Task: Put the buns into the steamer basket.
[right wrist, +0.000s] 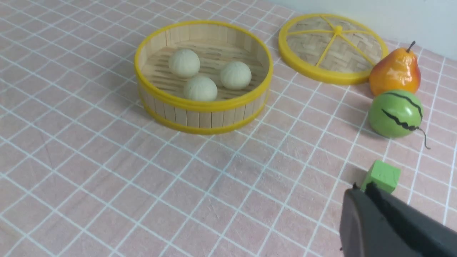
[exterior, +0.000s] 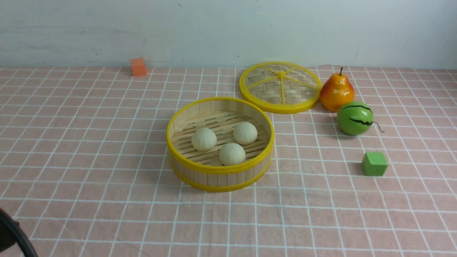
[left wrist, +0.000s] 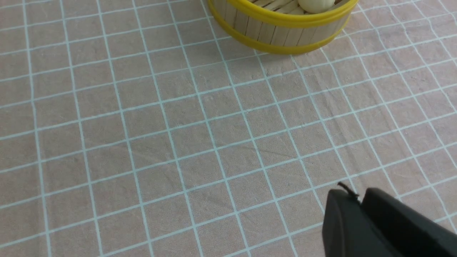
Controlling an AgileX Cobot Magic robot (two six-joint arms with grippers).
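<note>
Three cream-white buns [exterior: 204,139] [exterior: 245,133] [exterior: 232,154] lie inside the steamer basket [exterior: 185,117], a round bamboo tub with yellow rims in the middle of the table. The right wrist view shows the basket [right wrist: 203,117] and the buns [right wrist: 184,63] [right wrist: 235,74] [right wrist: 200,89] in it. The left wrist view shows the basket's near wall [left wrist: 282,34] and one bun [left wrist: 316,4]. My left gripper [left wrist: 358,196] is shut and empty, well short of the basket. My right gripper [right wrist: 360,189] is shut and empty, high above the table.
A flat woven lid with yellow rim [exterior: 281,87] lies behind the basket to the right. A pear [exterior: 336,92], a green watermelon ball [exterior: 355,118] and a green cube [exterior: 374,164] stand on the right. An orange cube [exterior: 138,67] sits at the back left.
</note>
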